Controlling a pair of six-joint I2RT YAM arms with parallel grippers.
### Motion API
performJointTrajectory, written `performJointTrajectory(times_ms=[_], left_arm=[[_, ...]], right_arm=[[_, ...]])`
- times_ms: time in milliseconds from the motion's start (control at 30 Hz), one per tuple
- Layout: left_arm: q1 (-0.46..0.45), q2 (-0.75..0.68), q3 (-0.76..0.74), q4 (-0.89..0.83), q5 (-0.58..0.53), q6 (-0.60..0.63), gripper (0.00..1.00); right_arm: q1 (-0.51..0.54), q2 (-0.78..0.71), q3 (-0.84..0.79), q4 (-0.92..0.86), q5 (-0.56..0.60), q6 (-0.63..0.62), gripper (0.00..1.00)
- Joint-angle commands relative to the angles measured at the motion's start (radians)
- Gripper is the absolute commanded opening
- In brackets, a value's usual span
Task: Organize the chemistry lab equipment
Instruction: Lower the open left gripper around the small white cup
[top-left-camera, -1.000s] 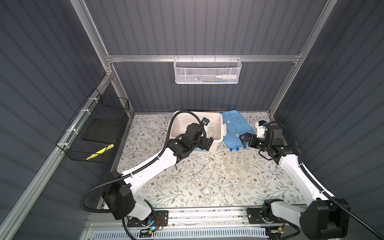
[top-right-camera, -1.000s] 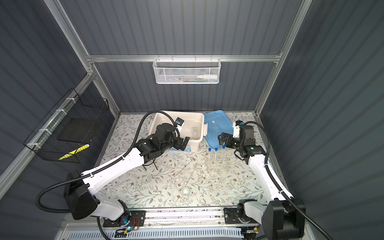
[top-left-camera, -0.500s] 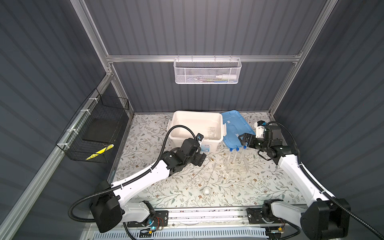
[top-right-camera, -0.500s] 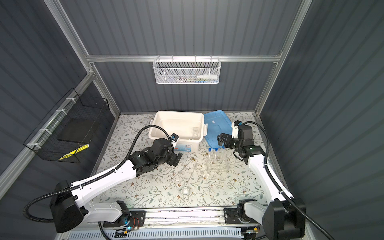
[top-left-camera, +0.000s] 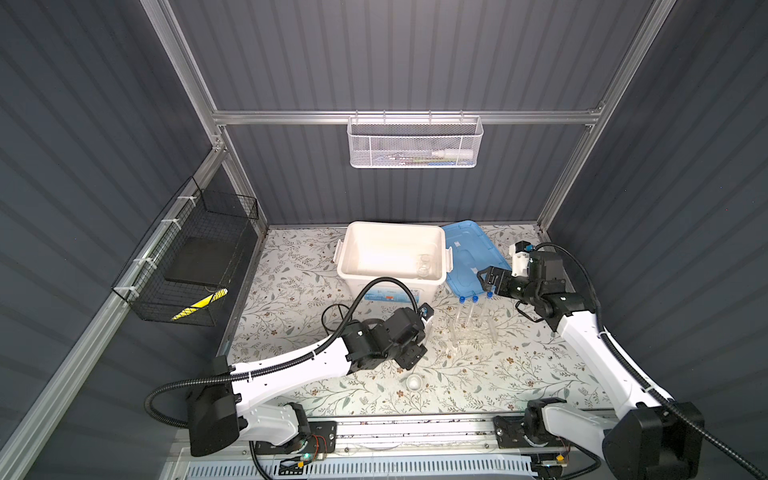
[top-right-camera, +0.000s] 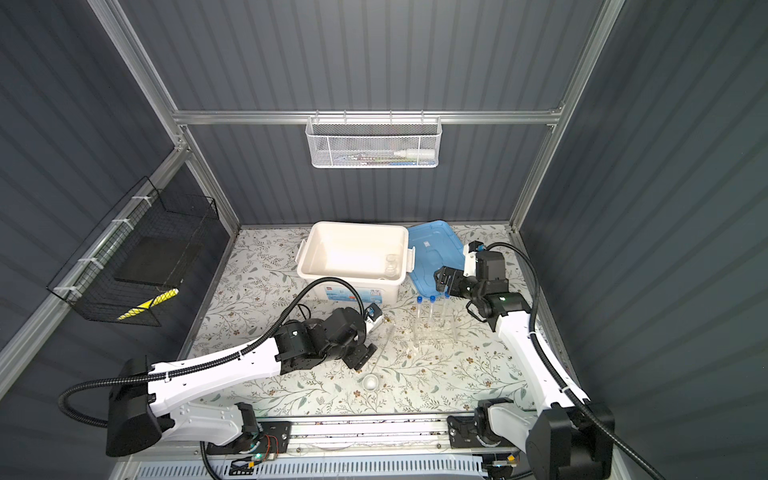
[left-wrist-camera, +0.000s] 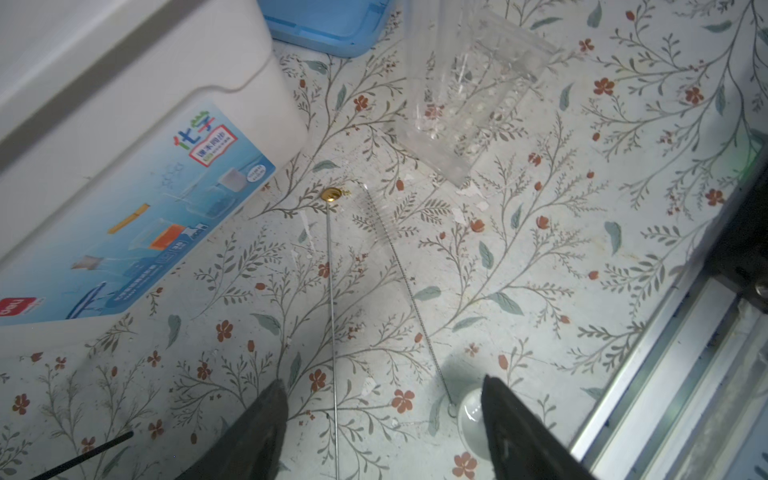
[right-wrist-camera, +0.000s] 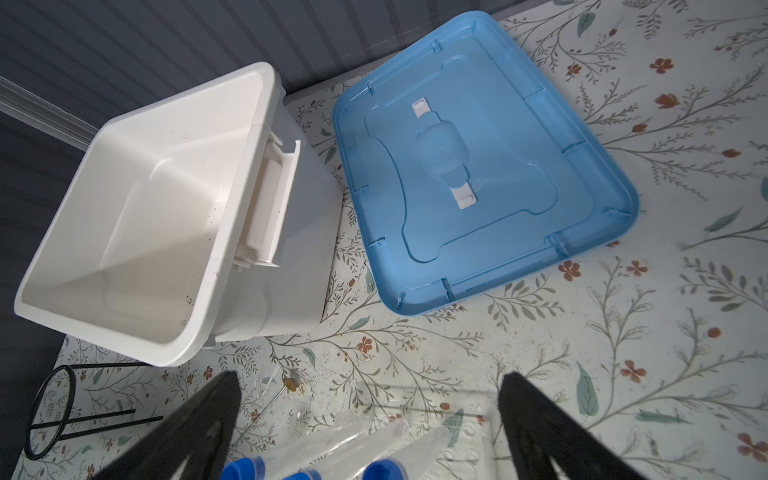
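Straddling a thin rod (left-wrist-camera: 332, 307), left fingers (left-wrist-camera: 253, 436) gape; right fingers (right-wrist-camera: 187, 428) wide.

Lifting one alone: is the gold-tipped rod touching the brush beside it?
Apart. The left wrist view shows patterned mat between rod and brush all along.

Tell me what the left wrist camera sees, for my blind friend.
The open left gripper hangs over a flowery mat where a thin rod and a wire brush lie. A white dish sits close by; a box, clear rack and blue lid lie beyond.
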Motion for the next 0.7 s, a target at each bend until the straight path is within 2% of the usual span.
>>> performJointTrajectory(times_ms=[0,233,400,667], left_arm=[[-0.04,0.037,-0.03,-0.068,0.047,-0.033,0.71],[-0.064,0.074,-0.072,-0.048,0.094,-0.071,0.57],[-0.063,0.1,-0.104,-0.017,0.124,-0.085,0.54],[-0.063,0.159,-0.11,0.003,0.15,-0.096,0.42]], right_arm=[[0.005,-0.016,0.015,-0.023,0.01,-0.003,0.99],[0.008,-0.02,0.011,-0.023,0.009,-0.001,0.99],[0.008,-0.019,0.009,-0.022,0.012,-0.002,0.99],[0.008,-0.02,0.006,-0.022,0.018,-0.003,0.99]])
